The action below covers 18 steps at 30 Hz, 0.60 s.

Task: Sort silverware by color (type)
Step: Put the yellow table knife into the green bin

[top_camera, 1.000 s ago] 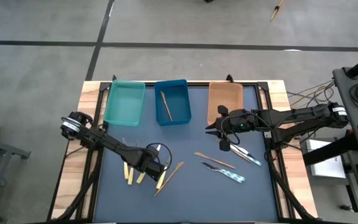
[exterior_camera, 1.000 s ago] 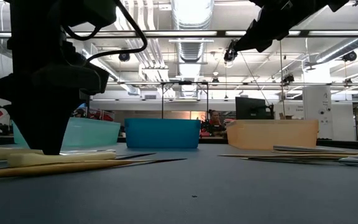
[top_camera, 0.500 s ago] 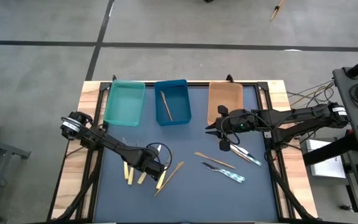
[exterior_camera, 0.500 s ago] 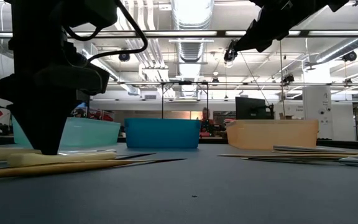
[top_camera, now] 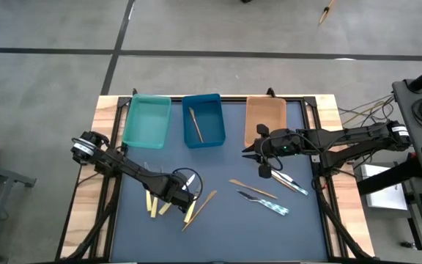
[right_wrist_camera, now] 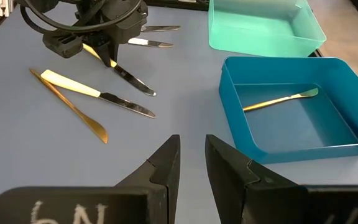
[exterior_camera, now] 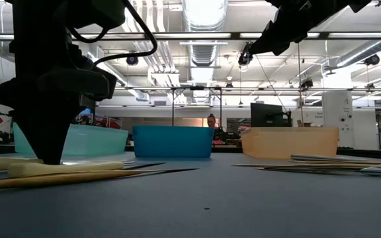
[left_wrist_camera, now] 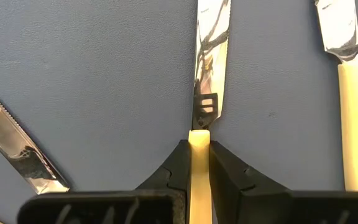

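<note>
The left tool (top_camera: 182, 192) is low over the dark blue tabletop (top_camera: 226, 220), near its front-left part, and its two dark fingers (left_wrist_camera: 171, 173) are clamped on the cream-yellow handle of a knife with a shiny steel blade (left_wrist_camera: 199, 155). This knife lies flat on the tabletop, and a second cream-handled knife (left_wrist_camera: 352, 93) lies just beside it. The right tool (top_camera: 249, 152) hangs above the tabletop in front of the orange plastic tray (top_camera: 264, 117) at the back-right, with its fingers a little apart and holding nothing. A tan wooden utensil (right_wrist_camera: 281, 99) lies inside the blue rectangular tray (right_wrist_camera: 353, 149), and the teal tray (right_wrist_camera: 303, 31) stands beside that one, toward the back-left corner. Silver pieces with pale blue handles (top_camera: 273, 206) lie near the right edge.
</note>
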Motion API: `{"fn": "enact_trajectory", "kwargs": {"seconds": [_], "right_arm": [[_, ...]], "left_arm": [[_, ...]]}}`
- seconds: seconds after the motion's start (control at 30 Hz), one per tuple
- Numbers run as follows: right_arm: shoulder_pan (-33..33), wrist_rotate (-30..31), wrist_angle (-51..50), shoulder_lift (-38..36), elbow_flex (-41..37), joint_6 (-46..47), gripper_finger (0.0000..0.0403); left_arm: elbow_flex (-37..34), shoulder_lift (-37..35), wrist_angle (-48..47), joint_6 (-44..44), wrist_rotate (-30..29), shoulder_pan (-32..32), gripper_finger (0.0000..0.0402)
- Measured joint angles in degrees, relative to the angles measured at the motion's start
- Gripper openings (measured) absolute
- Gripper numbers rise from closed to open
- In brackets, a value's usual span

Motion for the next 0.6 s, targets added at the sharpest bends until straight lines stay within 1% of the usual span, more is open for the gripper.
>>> {"fn": "enact_trajectory", "kwargs": {"seconds": [0.6], "right_arm": [[0.02,-0.02,-0.02,0.0,-0.01,0.15,0.0068]], "left_arm": [[-0.25,-3.17,-2.17,-0.24,0.22,-0.02,0.0014]]}}
